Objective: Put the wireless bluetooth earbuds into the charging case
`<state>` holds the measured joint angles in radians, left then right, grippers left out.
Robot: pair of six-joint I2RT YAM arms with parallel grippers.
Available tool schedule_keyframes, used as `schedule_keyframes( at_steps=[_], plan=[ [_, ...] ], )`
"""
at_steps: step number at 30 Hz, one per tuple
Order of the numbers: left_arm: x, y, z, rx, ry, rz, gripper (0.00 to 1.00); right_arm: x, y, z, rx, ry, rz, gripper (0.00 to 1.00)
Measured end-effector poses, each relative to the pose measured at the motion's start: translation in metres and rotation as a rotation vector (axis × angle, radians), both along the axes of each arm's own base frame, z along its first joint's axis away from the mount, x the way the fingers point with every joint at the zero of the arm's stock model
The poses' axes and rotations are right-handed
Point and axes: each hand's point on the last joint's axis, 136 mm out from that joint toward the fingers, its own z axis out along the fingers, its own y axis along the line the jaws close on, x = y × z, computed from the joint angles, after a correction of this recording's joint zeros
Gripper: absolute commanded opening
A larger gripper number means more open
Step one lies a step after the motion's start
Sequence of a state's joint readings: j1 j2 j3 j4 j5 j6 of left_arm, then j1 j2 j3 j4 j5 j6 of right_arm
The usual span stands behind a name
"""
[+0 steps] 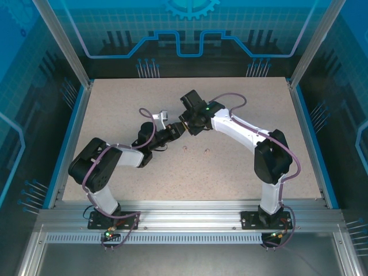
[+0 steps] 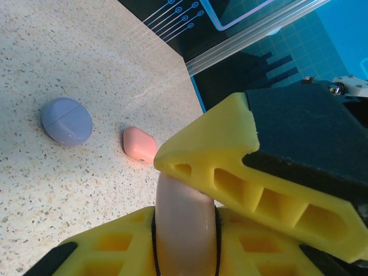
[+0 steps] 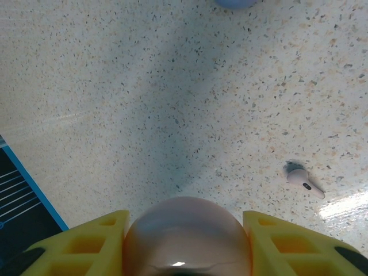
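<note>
Both grippers on the pale pink case

Left gripper (image 2: 184,230) is clamped on the pale pink case (image 3: 187,238). In my left wrist view the case sits tight between the two yellow fingers. Right gripper (image 3: 185,217) grips the same case from the other side, with the rounded shell touching both of its fingers. One of its fingers crosses over the case in the left wrist view. The two arms meet mid-table, and the case looks lifted off the table (image 1: 115,103). I can't tell whether the lid is open or closed.

One pale pink earbud (image 3: 302,179) lies loose on the table, off to the right in the right wrist view. From the top camera I see two earbuds (image 1: 185,149) on the table just in front of the grippers, near each other but not touching. They're too small there to call a colour.

Purple case (image 2: 66,119) and coral case (image 2: 140,144) sit on the table near each other, apart, both clear of the grippers
</note>
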<state>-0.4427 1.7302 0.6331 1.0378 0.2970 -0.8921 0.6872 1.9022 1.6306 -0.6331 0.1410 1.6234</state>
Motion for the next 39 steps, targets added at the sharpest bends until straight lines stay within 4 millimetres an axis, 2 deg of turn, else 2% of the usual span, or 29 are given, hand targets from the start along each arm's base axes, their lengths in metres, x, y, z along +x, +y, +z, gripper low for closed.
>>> schedule_keyframes(
  at_steps=[7,11,15,19,23,25,34,39],
  plan=[
    [0.002,0.0,0.001,-0.01,-0.001,0.011,0.1,0.002,0.0,0.001,-0.001,-0.009,-0.005,0.4],
    [0.002,0.0,0.001,-0.015,0.002,0.017,0.23,0.002,-0.001,0.001,-0.003,-0.01,-0.006,0.4],
    [0.003,-0.001,0.001,-0.021,0.0,0.03,0.24,0.003,-0.001,0.001,-0.006,-0.013,-0.009,0.4],
    [0.004,-0.001,0.001,-0.027,-0.003,0.043,0.14,0.004,-0.002,0.001,-0.009,-0.016,-0.012,0.4],
    [0.006,-0.001,0.002,-0.042,0.0,0.063,0.0,0.005,-0.002,0.002,-0.009,-0.025,-0.016,0.4],
    [0.007,-0.001,0.003,-0.045,-0.005,0.07,0.0,0.006,-0.003,0.002,-0.011,-0.029,-0.019,0.41],
    [0.007,-0.002,0.002,-0.054,-0.002,0.077,0.0,0.009,-0.005,0.002,0.005,-0.02,-0.024,0.59],
    [0.009,0.0,-0.009,-0.041,0.031,0.097,0.0,0.009,-0.007,0.011,0.03,-0.026,-0.025,0.74]
  ],
)
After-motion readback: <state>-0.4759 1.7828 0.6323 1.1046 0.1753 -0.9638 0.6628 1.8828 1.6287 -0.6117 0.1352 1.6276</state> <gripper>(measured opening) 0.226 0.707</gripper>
